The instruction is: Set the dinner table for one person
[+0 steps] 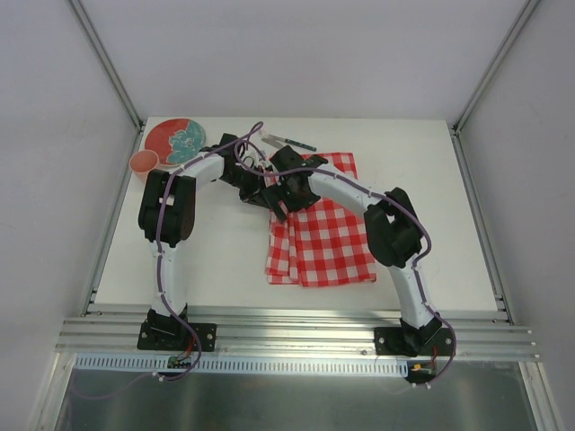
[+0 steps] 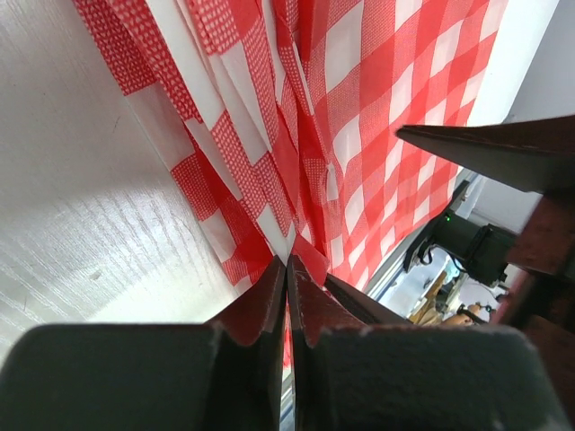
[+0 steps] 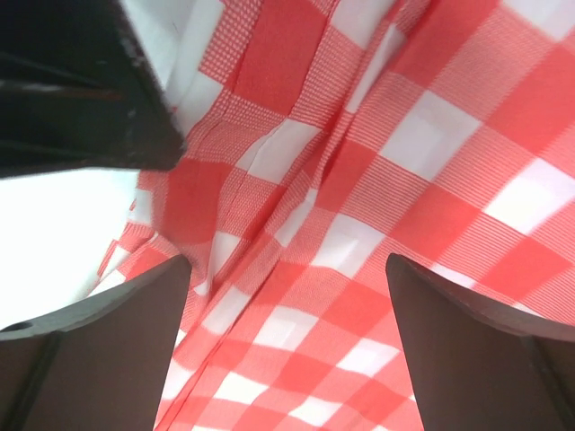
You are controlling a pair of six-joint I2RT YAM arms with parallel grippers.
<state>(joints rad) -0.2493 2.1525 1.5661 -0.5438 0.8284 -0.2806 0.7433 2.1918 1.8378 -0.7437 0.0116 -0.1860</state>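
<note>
A red-and-white checked cloth (image 1: 325, 235) lies partly folded on the off-white dinner table (image 1: 409, 166), with several pleats along its left side. My left gripper (image 1: 258, 194) is partway along the cloth's left side, shut on a fold of its edge (image 2: 289, 260). My right gripper (image 1: 282, 205) hovers just beside it over the cloth (image 3: 359, 206), with its jaws wide open and nothing between them (image 3: 287, 269). A dark finger of the right gripper shows in the left wrist view (image 2: 503, 153).
A red plate with a teal pattern (image 1: 175, 142) and a small salmon cup (image 1: 145, 162) sit at the far left corner. A piece of cutlery (image 1: 289, 142) lies behind the cloth. An aluminium rail (image 1: 296, 328) runs along the near edge; walls stand close on both sides.
</note>
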